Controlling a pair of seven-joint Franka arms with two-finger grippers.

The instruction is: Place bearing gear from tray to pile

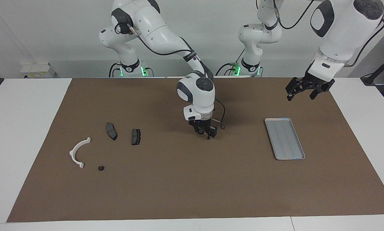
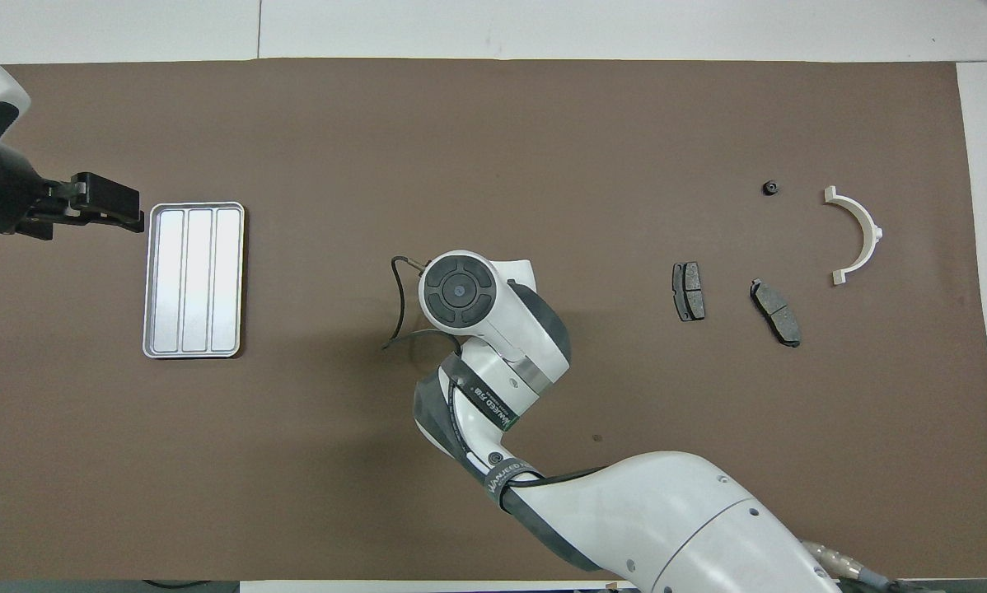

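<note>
The silver-grey tray [image 1: 285, 138] lies toward the left arm's end of the brown mat, with nothing in it; it also shows in the overhead view [image 2: 194, 280]. A small dark round gear [image 1: 100, 168] lies on the mat beside the white semicircular bracket [image 1: 78, 152] of the pile. Two dark grey pads [image 1: 111, 131] [image 1: 136, 136] lie nearer to the robots. My right gripper [image 1: 205, 134] hangs low over the mat's middle, between tray and pile. My left gripper [image 1: 301, 96] is open and empty, raised beside the tray's end farther from the robots.
The brown mat [image 1: 192, 192] covers most of the white table. In the overhead view the right arm's wrist [image 2: 460, 292] hides its gripper. There the gear [image 2: 770, 189], bracket [image 2: 860, 233] and pads [image 2: 689, 291] [image 2: 776, 311] lie toward the right arm's end.
</note>
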